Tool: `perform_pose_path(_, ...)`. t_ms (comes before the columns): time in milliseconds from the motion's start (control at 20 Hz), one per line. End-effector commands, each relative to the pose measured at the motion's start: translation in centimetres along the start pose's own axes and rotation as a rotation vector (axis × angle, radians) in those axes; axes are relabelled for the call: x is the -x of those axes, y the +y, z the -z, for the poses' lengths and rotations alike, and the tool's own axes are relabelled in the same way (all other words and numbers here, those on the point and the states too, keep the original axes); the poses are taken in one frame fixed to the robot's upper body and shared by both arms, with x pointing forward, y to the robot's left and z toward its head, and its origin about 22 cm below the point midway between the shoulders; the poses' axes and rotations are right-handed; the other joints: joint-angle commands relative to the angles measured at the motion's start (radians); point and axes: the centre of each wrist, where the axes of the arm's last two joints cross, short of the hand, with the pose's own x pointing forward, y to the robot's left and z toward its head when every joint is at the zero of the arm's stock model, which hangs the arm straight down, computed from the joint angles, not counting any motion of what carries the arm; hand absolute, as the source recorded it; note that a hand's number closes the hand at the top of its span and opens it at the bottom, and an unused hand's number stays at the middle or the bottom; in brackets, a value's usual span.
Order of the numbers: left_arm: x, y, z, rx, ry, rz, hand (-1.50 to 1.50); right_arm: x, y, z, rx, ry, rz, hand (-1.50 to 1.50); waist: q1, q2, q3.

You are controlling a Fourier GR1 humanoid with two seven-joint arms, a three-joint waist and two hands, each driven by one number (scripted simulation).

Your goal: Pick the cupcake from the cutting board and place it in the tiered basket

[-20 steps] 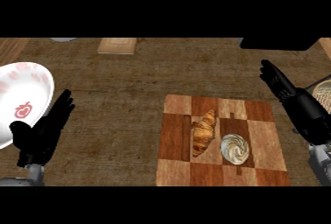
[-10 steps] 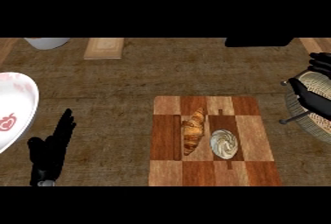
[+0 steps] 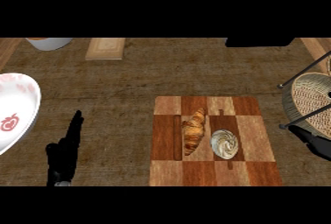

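The cupcake (image 3: 224, 143), topped with a white swirl, sits on the checkered wooden cutting board (image 3: 252, 173), right of a croissant (image 3: 194, 131). The wire tiered basket (image 3: 311, 99) with a woven tray stands at the right edge, just past the board. My left hand (image 3: 65, 151) rests at the lower left with straight fingers pointing up, far from the board. Only a dark part of my right hand (image 3: 317, 142) shows at the right edge below the basket, to the right of the cupcake and apart from it.
A white plate (image 3: 14, 114) with red markings lies at the left edge. At the back are a white bowl (image 3: 48, 42), a pale wooden block (image 3: 105, 48) and a dark object (image 3: 258, 41). Bare counter lies between my left hand and the board.
The view has swung right, bringing the basket further in. My right hand has dropped from beside the basket to the right edge below it. My left hand has stayed low on the left.
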Motion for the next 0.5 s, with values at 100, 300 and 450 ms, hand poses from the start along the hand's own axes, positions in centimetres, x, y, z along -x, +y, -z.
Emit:
perform_pose_path(100, 1.0, -1.1, -0.9, 0.014, 0.059, -0.01, 0.0, -2.0, -0.8, -3.3, -0.295, 0.234, -0.294, -1.5, 0.0, 0.005, 0.0)
perform_pose_path(300, 1.6, -1.2, -1.2, 0.018, 0.053, -0.006, 0.0, -5.6, -0.7, -3.9, -0.388, 0.244, -0.563, -1.5, 0.01, 0.007, -0.002)
perform_pose_path(450, 1.3, -0.8, -0.4, 0.022, 0.054, 0.016, 0.0, -7.6, 0.1, -4.9, -0.385, 0.273, -0.703, -1.5, 0.015, 0.009, -0.001)
